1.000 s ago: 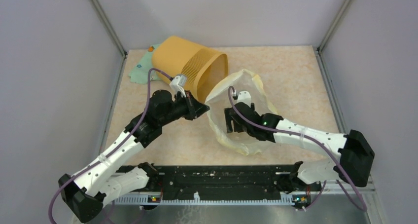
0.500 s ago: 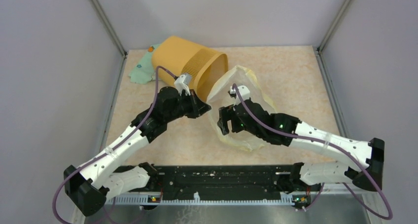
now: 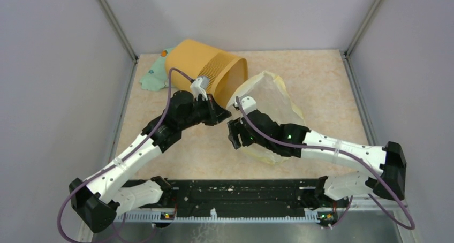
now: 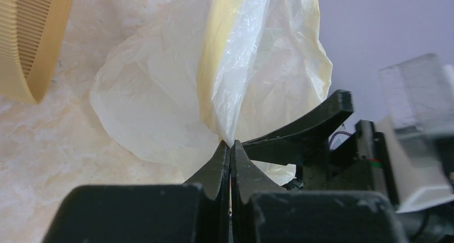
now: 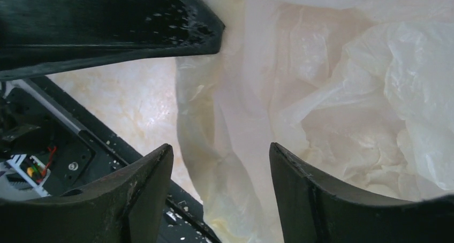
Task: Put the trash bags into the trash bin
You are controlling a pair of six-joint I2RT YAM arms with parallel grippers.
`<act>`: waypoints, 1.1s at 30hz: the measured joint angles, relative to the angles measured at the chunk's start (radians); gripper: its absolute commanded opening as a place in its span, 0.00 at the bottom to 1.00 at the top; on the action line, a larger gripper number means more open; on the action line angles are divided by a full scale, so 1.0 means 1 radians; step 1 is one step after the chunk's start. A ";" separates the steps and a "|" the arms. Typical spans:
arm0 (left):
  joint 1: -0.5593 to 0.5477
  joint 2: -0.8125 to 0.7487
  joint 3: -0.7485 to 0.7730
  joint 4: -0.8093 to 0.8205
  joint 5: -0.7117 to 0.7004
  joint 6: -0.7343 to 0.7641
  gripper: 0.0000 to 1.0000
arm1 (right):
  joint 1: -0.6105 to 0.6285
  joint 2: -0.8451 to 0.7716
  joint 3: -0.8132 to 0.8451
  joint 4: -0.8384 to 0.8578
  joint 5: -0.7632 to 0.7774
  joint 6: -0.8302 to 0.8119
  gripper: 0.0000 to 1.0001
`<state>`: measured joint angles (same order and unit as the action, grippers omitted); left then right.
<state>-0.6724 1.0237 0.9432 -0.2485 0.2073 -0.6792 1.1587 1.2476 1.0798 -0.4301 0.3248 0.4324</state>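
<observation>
The trash bin [image 3: 206,71] is an orange-yellow ribbed wastebasket lying on its side at the back left, its mouth facing right; its rim shows in the left wrist view [image 4: 29,39]. The trash bag [image 3: 273,106], thin cream-yellow plastic, stands open just right of the bin's mouth. My left gripper [image 3: 225,115] is shut on the bag's near-left edge [image 4: 231,144]. My right gripper [image 3: 234,134] is open just below it, and a fold of the bag [image 5: 219,120] hangs between its fingertips [image 5: 220,152] without being pinched.
A mint-green patterned cloth [image 3: 152,74] lies behind the bin at the back left, with a small orange item [image 3: 163,53] by the corner. Grey walls enclose the table. The black base rail [image 3: 241,192] runs along the near edge.
My right arm has swung left, bringing its open gripper close under the left gripper at the bag's edge. The left gripper shifted slightly right, and the bag stayed open and barely moved.
</observation>
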 measured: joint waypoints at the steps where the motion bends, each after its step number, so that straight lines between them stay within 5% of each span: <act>1: 0.000 0.000 0.003 -0.001 0.002 0.000 0.00 | 0.000 0.011 -0.001 0.000 0.009 0.000 0.60; 4: 0.000 0.000 0.009 0.000 0.005 0.000 0.05 | 0.000 0.025 -0.009 -0.006 0.045 0.006 0.42; 9: 0.000 0.000 0.023 -0.007 0.008 0.004 0.32 | 0.000 0.025 -0.013 -0.006 0.093 0.012 0.00; 15: 0.000 -0.001 0.054 -0.027 0.009 0.029 0.59 | -0.021 0.025 -0.014 -0.024 0.138 0.048 0.00; 21: 0.000 -0.030 0.104 -0.073 -0.045 0.079 0.76 | -0.170 -0.014 -0.075 -0.074 0.155 0.093 0.00; 33: 0.000 -0.032 0.064 -0.117 -0.334 0.172 0.82 | -0.388 -0.174 -0.099 -0.160 0.191 0.087 0.00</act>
<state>-0.6727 0.9920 1.0069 -0.3656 -0.1268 -0.5068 0.7704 1.0737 0.9806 -0.5903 0.5159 0.5190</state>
